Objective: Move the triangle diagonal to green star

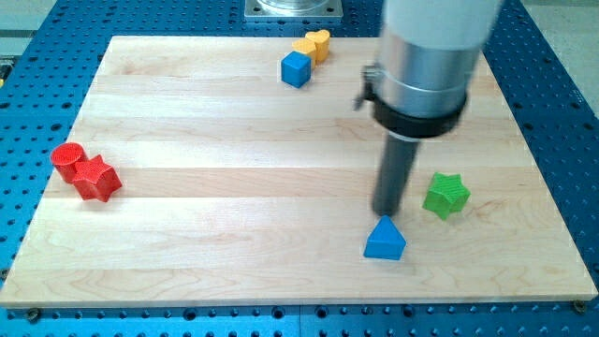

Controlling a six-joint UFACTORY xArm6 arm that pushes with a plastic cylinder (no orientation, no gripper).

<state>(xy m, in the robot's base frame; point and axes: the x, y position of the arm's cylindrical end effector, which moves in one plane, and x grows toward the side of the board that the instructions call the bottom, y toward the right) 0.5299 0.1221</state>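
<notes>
Nearest us sits the blue triangle (385,240), just down-left of the green star (445,195), and my tip (387,213), a bare rod with nothing to open or close, stands right behind its peak, practically touching.

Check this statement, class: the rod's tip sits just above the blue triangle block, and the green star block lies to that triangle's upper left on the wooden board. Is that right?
One detail is wrong. In the camera view, the green star block lies to the upper right of the blue triangle block, not the upper left. My tip does sit just above the triangle on the wooden board.
</notes>
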